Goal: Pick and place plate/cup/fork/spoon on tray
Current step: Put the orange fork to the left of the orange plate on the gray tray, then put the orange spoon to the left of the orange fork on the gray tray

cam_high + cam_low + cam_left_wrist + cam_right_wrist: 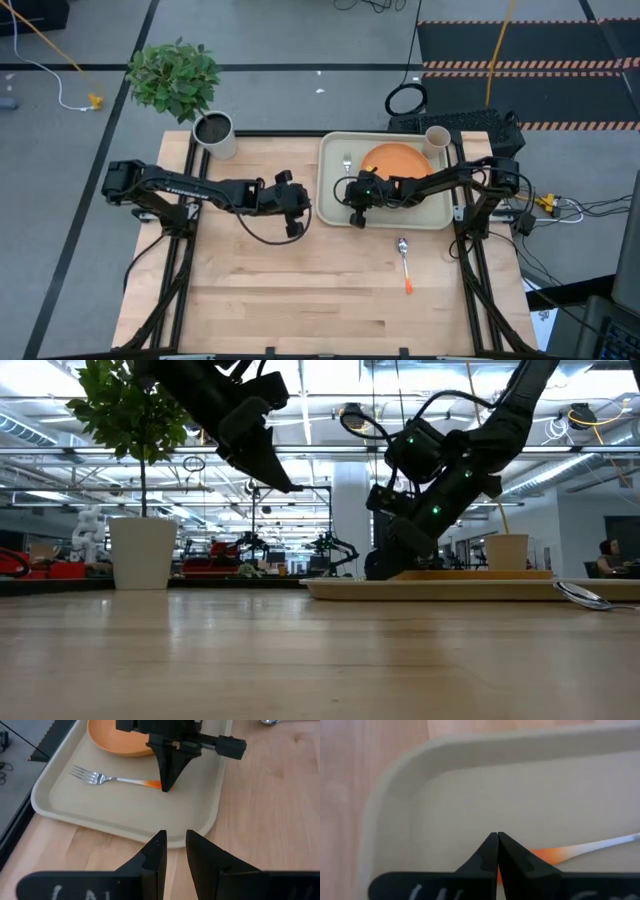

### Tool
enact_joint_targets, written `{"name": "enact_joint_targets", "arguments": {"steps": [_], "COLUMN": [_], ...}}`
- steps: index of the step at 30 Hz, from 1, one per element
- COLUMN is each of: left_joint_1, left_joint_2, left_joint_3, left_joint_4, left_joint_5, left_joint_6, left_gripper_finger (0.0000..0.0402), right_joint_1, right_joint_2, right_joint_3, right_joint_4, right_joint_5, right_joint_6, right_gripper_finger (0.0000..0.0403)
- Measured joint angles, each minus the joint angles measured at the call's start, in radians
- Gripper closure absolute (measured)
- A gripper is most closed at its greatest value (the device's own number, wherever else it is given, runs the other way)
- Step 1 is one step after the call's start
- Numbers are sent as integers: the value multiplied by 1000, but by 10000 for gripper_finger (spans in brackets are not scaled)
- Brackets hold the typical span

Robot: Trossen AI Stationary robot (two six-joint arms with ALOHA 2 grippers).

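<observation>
The right gripper is pinched on the fork by its orange handle end, on the tray left of the plate. It's light, thin, slippery metal, so grab the handle. The left gripper waits left of the tray, fingers slightly apart.

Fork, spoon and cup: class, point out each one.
fork (90, 776), left wrist view: on its metal tines.
spoon (405, 262), high view: mid-handle.
cup (437, 139), high view: on its rim.
</observation>
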Motion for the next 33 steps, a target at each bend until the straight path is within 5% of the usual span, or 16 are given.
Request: {"name": "enact_joint_targets", "arguments": {"steps": [10, 19, 26, 33], "left_joint_1": [0, 0, 0, 0], "left_joint_2": [0, 0, 0, 0], "left_joint_3": [0, 0, 0, 0], "left_joint_4": [10, 11, 41, 128], "left_joint_5": [0, 0, 0, 0], "left_joint_6": [6, 6, 31, 30], "left_gripper_finger": [325, 325, 325, 325], "right_joint_1": [28, 334, 602, 737], "right_joint_2": [-217, -454, -480, -456], "right_joint_3": [0, 0, 0, 0], "right_joint_4": [-188, -664, -817, -909], "right_joint_5": [31, 341, 366, 250], "right_joint_6": [161, 567, 925, 1365], "right_gripper_finger": [403, 403, 388, 358]}}
